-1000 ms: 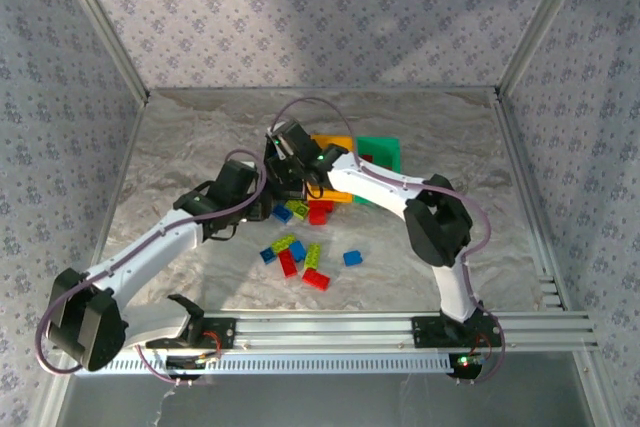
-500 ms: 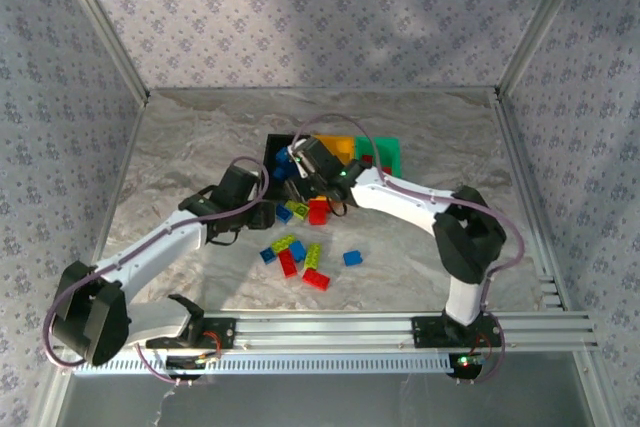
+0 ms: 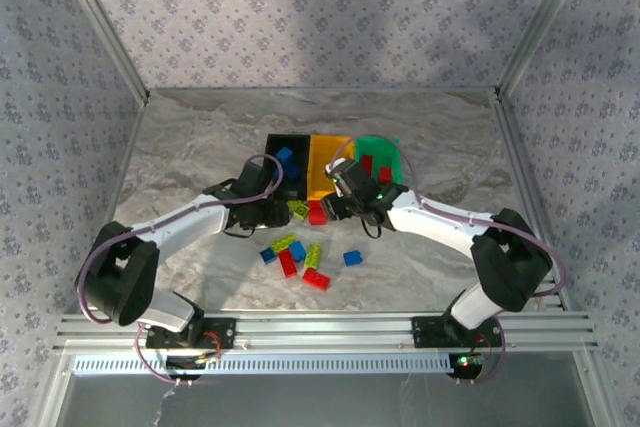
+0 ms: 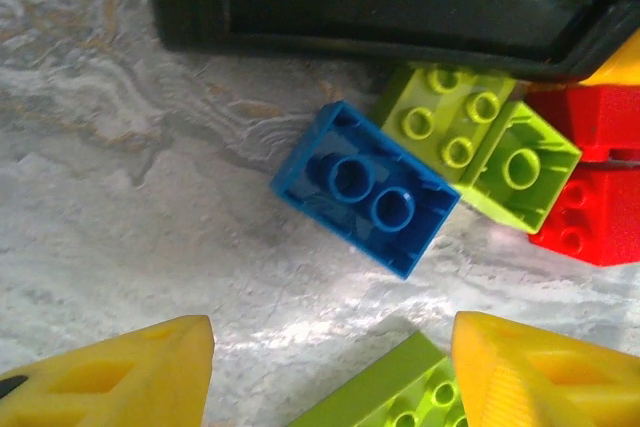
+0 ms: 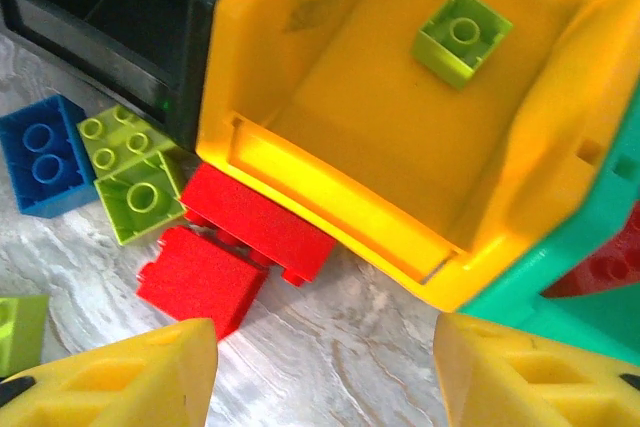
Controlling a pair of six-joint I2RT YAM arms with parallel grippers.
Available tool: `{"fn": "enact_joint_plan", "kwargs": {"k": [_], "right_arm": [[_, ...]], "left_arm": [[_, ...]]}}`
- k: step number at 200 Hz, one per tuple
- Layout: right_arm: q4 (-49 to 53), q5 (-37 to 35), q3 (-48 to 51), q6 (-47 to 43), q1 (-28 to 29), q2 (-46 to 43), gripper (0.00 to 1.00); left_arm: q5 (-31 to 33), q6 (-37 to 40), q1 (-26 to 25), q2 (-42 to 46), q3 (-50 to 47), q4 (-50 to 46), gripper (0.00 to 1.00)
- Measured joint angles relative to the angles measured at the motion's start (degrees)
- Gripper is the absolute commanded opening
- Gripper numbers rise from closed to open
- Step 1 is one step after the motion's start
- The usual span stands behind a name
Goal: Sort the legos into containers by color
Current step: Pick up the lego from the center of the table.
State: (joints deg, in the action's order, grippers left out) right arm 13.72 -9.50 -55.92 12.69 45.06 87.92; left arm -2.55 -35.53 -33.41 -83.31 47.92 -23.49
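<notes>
**Item 1: containers.** You have three bins touching in a row at centre frame of the top view. The black bin [image 3: 290,137] is on the left, the orange-yellow bin [image 3: 325,152] in the middle and the green bin [image 3: 380,145] on the right. All stand on the marbled bench [image 3: 190,147].

**Item 2: contents.**
- Black bin: blue bricks [image 3: 284,157].
- Orange-yellow bin: one lime brick [image 5: 462,35], upper right of the right wrist view.
- Green bin: red bricks [image 3: 366,164], two visible.

**Item 3: legos by the bins.**
- A blue two-stud brick [image 4: 365,187] lies on the bench at centre of the left wrist view, just below the black bin's front wall.
- A lime pair [image 4: 480,142] sits just beside it on its right.
- A red pair [image 5: 240,247] lies against the orange-yellow bin's front rim.

**Item 4: loose cluster [image 3: 297,250].** It sits at lower centre of the top view, well apart from the bins. You count three blue, two lime and two red.

**Item 5: left pincer [image 4: 330,327].** Its jaws stand apart and grip nothing, and it hangs over the bench just below the blue two-stud brick. A lime piece [image 4: 385,397] lies between the fingers at the bottom edge. You cannot tell whether it touches the right-hand finger.

**Item 6: right pincer [image 5: 325,332].** Its jaws are spread and empty, with bare bench between the yellow fingers. It sits below the orange-yellow bin's front.
</notes>
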Motion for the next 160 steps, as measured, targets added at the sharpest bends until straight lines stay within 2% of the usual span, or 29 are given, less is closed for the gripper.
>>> {"fn": "enact_joint_plan", "kwargs": {"k": [33, 117, 160], "right_arm": [[-1.4, -0.1, 3.2, 0.0, -1.0, -3.7, 0.62], [-3.1, -0.2, 11.1, 0.4, -4.7, -12.8, 0.63], [-3.5, -0.2, 13.3, 0.5, -5.8, -14.8, 0.63]], "left_arm": [[1.4, 1.1, -1.2, -5.1, 5.8, -1.2, 0.65], [5.2, 16.6, -1.5, -17.6, 18.3, -10.3, 0.66], [5.1, 20.1, -1.5, -20.0, 20.4, -12.2, 0.64]]}}
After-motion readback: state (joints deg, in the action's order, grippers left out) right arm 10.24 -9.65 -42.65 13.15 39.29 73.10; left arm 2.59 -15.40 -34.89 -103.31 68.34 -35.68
